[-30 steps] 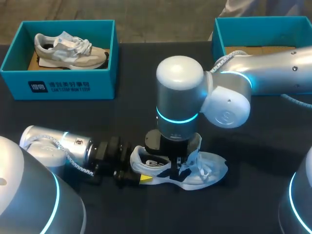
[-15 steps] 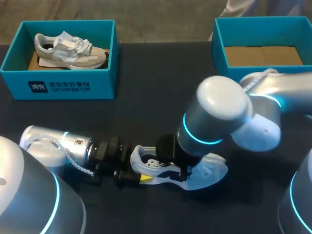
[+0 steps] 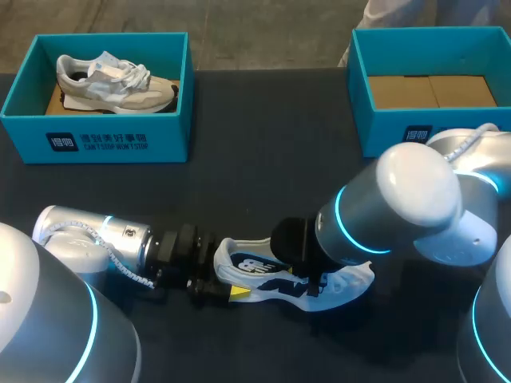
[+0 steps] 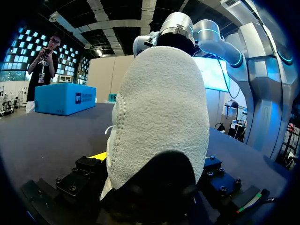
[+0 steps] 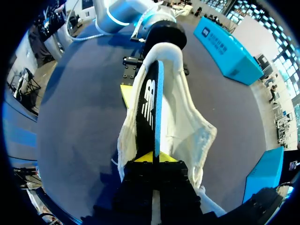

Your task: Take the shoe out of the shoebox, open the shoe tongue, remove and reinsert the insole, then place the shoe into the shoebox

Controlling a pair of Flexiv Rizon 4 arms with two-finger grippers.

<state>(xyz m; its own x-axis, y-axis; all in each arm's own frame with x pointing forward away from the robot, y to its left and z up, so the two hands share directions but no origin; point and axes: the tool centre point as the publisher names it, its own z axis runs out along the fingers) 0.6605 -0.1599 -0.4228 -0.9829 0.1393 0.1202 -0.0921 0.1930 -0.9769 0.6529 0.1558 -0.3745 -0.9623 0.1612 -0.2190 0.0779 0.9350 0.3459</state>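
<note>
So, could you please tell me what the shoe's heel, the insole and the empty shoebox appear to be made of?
On the shoe, nubbly off-white fabric, perhaps fleece or suede. The insole looks like thin black foam, blue-edged. The shoebox: matte teal cardboard, brown inside.

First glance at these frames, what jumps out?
Up front, the white shoe lies between both arms: the left gripper clamps its heel, the right gripper pinches the black insole on edge. A second shoe sits in the far-left shoebox; the far-right shoebox is empty.
</note>
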